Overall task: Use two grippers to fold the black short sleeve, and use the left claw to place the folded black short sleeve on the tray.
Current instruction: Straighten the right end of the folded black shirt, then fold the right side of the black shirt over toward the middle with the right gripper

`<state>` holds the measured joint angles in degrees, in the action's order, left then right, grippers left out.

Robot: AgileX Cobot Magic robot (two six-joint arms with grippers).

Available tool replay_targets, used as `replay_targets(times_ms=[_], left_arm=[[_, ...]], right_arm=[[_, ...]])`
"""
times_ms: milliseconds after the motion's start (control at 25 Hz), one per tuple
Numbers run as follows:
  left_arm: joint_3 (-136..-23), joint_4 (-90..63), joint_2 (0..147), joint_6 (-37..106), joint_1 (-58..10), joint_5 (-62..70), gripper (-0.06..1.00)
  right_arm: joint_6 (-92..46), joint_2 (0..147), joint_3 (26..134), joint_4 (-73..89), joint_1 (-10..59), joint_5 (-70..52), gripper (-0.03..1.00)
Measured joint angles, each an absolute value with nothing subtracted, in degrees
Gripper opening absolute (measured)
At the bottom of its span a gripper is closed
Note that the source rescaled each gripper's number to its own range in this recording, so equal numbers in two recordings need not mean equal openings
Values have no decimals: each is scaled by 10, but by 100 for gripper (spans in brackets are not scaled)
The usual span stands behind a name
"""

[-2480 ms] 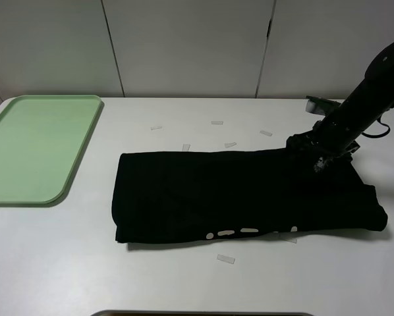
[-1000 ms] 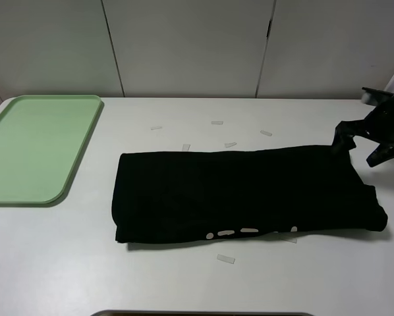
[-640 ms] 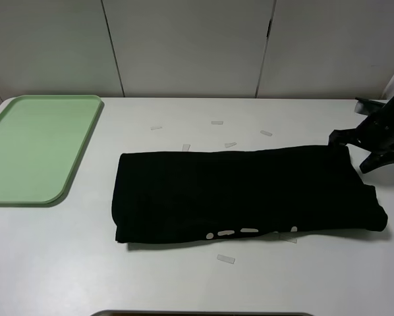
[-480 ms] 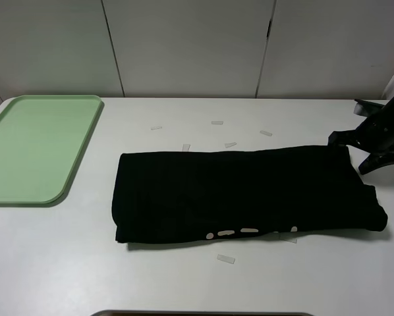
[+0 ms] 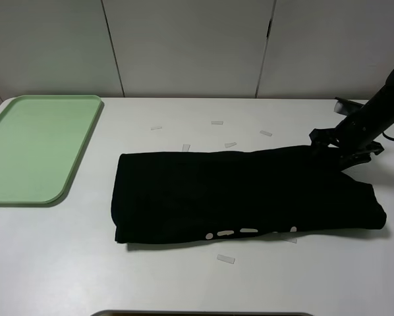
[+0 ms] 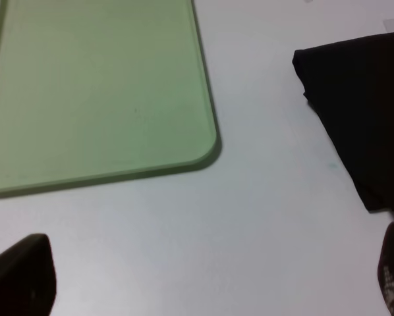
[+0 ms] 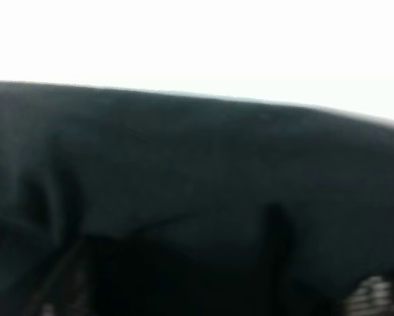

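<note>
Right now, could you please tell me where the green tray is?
In the exterior high view, the green tray lies on the table at the left, clear of the black short sleeve to its right.

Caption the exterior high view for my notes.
Right claw at the far right corner of the black short sleeve; pale green tray at left.
</note>
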<state>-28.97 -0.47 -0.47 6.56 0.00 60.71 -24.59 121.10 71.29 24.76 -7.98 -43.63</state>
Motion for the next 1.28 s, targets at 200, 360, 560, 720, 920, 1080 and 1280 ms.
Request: replay_targets(times_ms=[200,360,560,720,920,1080,1280], left_arm=[[-290,-5,-5,66,0,607,98],[-290,-5,-5,66,0,607,98],[-290,-5,-5,66,0,607,98],[-290,-5,-5,66,0,607,98],[-290,-5,-5,66,0,607,98],[-290,-5,-5,66,0,607,98],[-290,-5,-5,66,0,608,98]], right_arm=[[-245,1215,709,244,-72,-428,42],[-211,1207,706,193,-67,-407,22],[-164,1164,704,84,-66,-387,9],[-127,1130,703,27,-62,-384,9],[-88,1103,703,9,-26,-384,9],[-30,1089,703,20,20,-406,9],[26,1089,703,53,61,-437,9]])
